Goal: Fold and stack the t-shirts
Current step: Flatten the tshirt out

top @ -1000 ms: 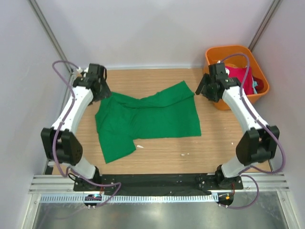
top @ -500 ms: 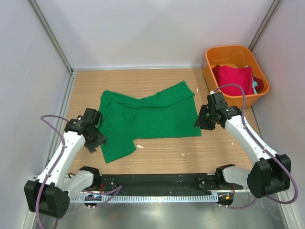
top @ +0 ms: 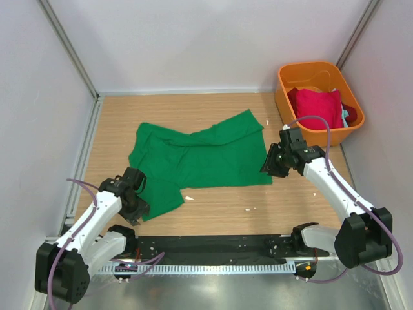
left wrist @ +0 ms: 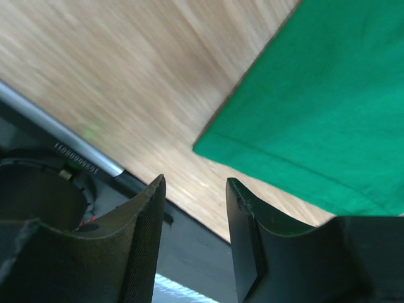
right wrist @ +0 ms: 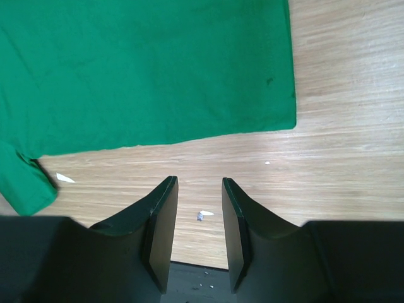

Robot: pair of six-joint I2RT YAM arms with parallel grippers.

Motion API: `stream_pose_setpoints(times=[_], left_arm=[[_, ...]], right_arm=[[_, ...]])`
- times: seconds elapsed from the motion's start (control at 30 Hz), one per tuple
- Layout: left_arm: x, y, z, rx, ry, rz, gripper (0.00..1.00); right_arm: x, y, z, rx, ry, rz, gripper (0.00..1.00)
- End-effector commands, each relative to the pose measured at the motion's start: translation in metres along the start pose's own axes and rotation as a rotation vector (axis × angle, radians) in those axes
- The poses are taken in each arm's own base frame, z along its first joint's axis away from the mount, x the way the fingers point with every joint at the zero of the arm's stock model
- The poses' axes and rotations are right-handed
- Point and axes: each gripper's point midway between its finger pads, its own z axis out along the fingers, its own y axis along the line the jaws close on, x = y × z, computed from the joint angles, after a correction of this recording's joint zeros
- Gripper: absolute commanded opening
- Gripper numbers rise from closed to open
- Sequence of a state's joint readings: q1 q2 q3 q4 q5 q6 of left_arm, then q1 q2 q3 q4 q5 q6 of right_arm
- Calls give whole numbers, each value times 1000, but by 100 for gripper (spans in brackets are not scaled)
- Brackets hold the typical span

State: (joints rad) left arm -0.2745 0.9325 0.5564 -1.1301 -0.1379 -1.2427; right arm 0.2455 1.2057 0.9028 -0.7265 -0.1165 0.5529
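A bright green t-shirt (top: 200, 160) lies spread open on the wooden table (top: 213, 110), one sleeve toward the near left. My left gripper (top: 137, 208) hovers at that near-left corner, open and holding nothing. In the left wrist view its fingertips (left wrist: 196, 183) frame bare wood beside the green t-shirt's hem (left wrist: 328, 95). My right gripper (top: 271, 165) is at the shirt's near-right corner, open and empty. The right wrist view has the gripper (right wrist: 199, 183) over wood, just short of the green t-shirt (right wrist: 158, 69). A crimson t-shirt (top: 319, 106) and a bit of teal cloth (top: 346, 115) lie in the bin.
The orange plastic bin (top: 290, 76) stands at the back right corner against the wall. Small white scraps (top: 189, 197) lie on the wood near the shirt's front hem, one (right wrist: 202, 215) between my right fingers. The black base rail (top: 206, 245) runs along the near edge.
Both arms swung from the back of the table toward the front: the left to the shirt's near-left corner, the right to its near-right corner. Both jaws narrowed.
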Motion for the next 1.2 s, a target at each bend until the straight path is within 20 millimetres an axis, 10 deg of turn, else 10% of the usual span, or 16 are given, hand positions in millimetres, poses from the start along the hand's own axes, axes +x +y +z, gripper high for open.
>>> stream_pose_setpoints(times=[0.0, 1.17], left_arm=[[-6, -17, 6, 70, -32, -44, 45], [-26, -23, 32, 86, -158, -167, 27]], right_arm=[[0, 5, -6, -34, -23, 3, 40], [17, -3, -31, -35, -37, 0, 37]])
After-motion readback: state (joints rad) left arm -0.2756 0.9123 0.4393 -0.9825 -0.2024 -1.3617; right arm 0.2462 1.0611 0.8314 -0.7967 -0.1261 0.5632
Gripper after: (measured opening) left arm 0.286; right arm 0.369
